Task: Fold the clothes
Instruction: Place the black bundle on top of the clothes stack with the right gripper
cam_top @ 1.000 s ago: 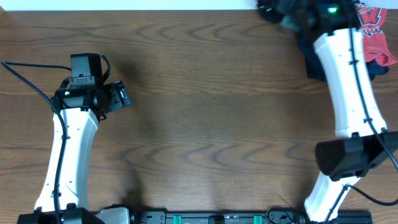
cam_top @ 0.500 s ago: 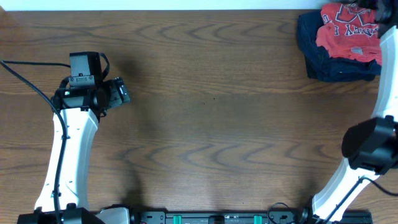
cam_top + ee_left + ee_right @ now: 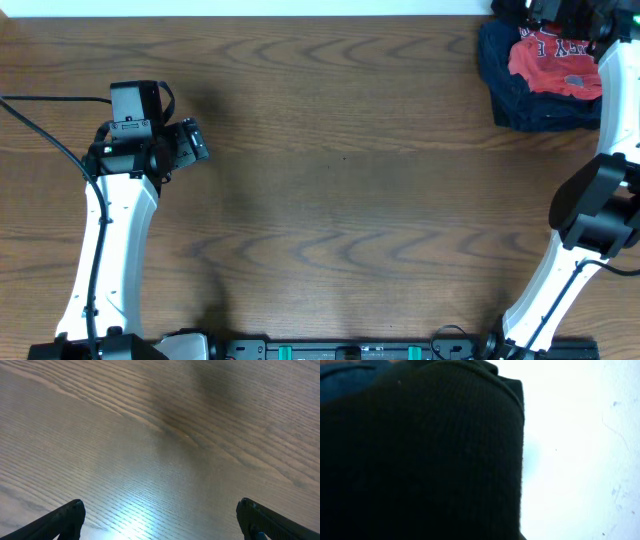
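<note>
Black ribbed fabric [image 3: 420,460], likely the black pants, fills most of the right wrist view and hides the fingers. A sliver of blue cloth [image 3: 345,380] shows at the top left of that view. In the overhead view my right gripper [image 3: 556,12] is at the table's back right edge, over the clothes pile, and its jaws cannot be made out. My left gripper [image 3: 194,145] hovers over bare wood at the left. It is open and empty, with both fingertips [image 3: 70,515] spread wide in the left wrist view.
A red T-shirt with white lettering [image 3: 555,65] lies on a dark navy folded garment [image 3: 535,105] in the back right corner. The right arm [image 3: 610,200] runs along the right table edge. A white surface [image 3: 580,460] lies beyond the table.
The right arm has swung from over the pile to the right table edge, and its wrist now sits at the back edge above the pile. The red T-shirt is uncovered. The left arm barely moved.
</note>
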